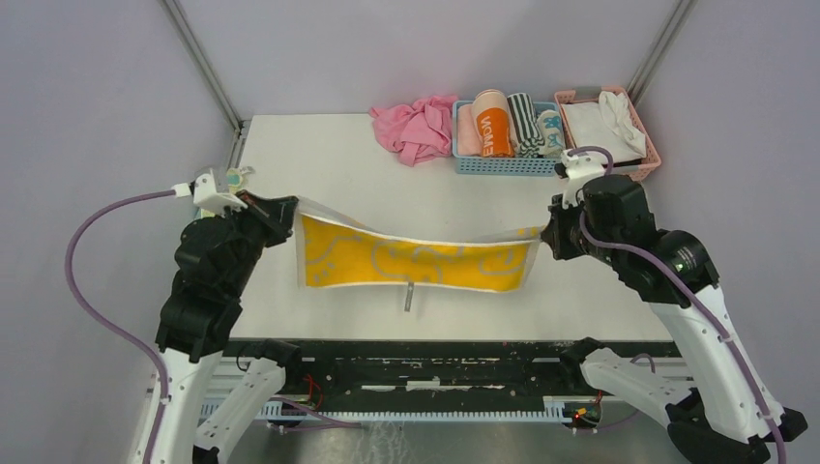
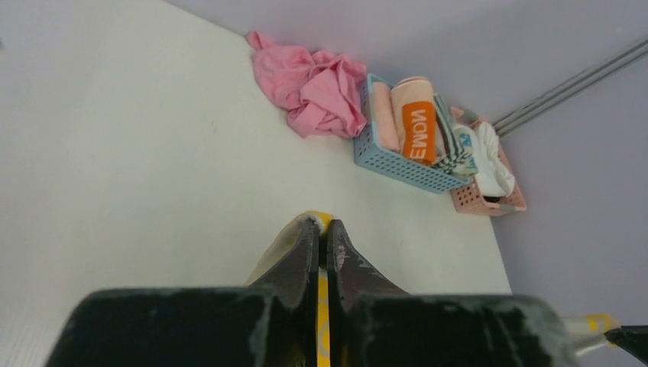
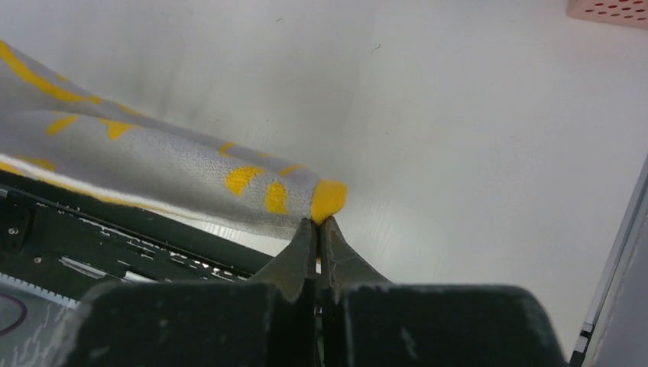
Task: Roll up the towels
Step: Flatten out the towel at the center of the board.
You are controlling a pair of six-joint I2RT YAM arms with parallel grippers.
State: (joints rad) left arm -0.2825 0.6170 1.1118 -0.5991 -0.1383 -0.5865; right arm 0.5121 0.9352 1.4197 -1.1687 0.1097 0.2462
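**A:** Where is the towel [image 1: 416,263] now?

**B:** It hangs stretched between the two arms over the near half of the worktop [image 1: 329,164], sagging a little in the middle. The top view shows its yellow side. I can't tell whether its lower edge touches the surface.

**A:** And the grips?

**B:** The left tool [image 2: 322,229] is pressed together on one upper corner. The right tool [image 3: 319,225] is pinching the opposite corner, right at its yellow tip.

**A:** So what is the step in hand?

**B:** I'd say spreading it flat, ready for rolling. Both ends should come down together and level, with the pull even, so the hanging edge lands first and the rest lays out without a crease.

**A:** Any risks?

**B:** The right pinch holds very little cloth, so a sharp tug could slip it free. The towel should also land well apart from the pink cloth [image 1: 416,126] and the blue basket [image 1: 508,164] at the far side, which leaves room to roll.
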